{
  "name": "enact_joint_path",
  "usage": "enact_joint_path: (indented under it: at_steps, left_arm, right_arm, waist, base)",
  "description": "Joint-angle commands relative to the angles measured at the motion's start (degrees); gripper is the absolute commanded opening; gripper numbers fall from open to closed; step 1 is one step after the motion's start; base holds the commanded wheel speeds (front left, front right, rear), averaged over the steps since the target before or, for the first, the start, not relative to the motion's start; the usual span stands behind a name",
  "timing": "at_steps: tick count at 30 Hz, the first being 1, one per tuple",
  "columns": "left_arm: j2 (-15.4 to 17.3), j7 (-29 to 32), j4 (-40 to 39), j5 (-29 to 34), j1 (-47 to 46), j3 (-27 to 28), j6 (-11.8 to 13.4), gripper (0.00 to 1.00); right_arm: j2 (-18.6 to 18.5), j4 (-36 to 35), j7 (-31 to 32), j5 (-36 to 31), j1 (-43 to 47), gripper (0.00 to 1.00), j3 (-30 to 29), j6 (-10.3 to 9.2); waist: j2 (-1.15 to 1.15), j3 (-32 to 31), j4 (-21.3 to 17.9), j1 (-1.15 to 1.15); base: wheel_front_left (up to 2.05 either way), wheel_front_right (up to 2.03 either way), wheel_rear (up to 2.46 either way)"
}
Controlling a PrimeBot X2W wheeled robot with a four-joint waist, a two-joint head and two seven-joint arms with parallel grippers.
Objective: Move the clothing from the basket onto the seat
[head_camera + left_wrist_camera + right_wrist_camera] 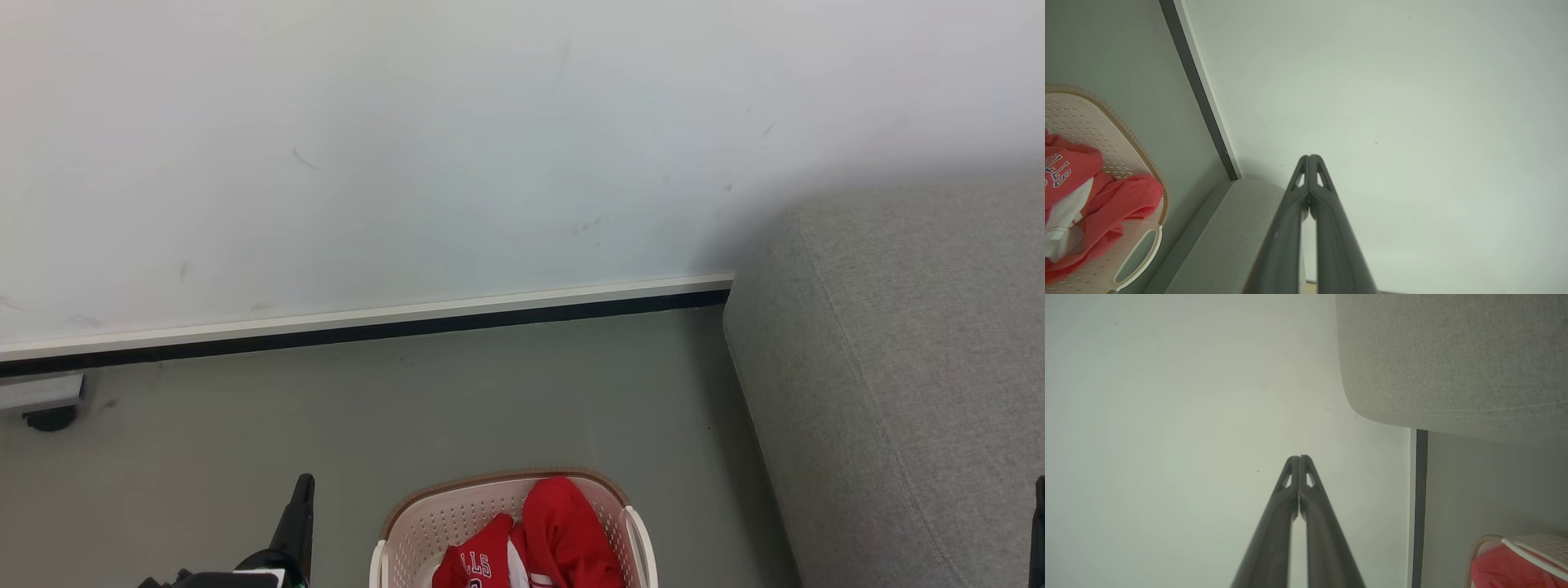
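Left gripper (1309, 160) and right gripper (1299, 460) — long, dark — both pinched closed w/ nothing in them. Soft red jerseys (559, 535) w/ white lettering are piled in the oval cream perforated basket (453, 514) on the floor (490, 392) — none lifted yet. Big grey woven sofa seat (898, 367) sits just beyond, no clothing on what shows. Nothing done yet imo.

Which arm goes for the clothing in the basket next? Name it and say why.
Probably left. The left gripper stands close beside the basket holding the clothing; the right gripper sits farther off, over by the seat. Both are shut and must open first.
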Motion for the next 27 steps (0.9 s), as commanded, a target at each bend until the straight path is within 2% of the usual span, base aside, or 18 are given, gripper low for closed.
enact_joint_path:
  at_steps: [1,22,23,27]
  left_arm:
    - [0.1,0.0,0.0,-0.6,0.0,-0.1,0.1,0.00]
    - [0.1,0.0,0.0,-0.6,0.0,-0.1,0.1,0.00]
    - [0.0,0.0,0.0,0.0,0.0,0.0,0.0,1.00]
    - [0.0,0.0,1.6,0.1,1.2,0.0,0.0,1.00]
  right_arm:
    - [-0.4,-0.1,-0.1,0.2,0.1,0.00,0.1,0.01]
    - [-0.4,-0.1,-0.1,0.2,0.1,0.00,0.1,0.01]
    - [0.0,0.0,0.0,0.0,0.0,1.00,0.0,0.01]
    - [1.8,1.8,0.0,-0.1,0.2,1.00,0.8,0.00]
  waist:
    - [0.00,0.0,0.0,0.00]
    - [0.00,0.0,0.0,0.00]
    - [0.00,0.0,0.0,0.00]
    - [0.00,0.0,0.0,0.00]
  base:
    - [0.00,0.00,0.00]
    - [0.00,0.00,0.00]
    - [0.00,0.00,0.00]
    - [0.00,0.00,0.00]
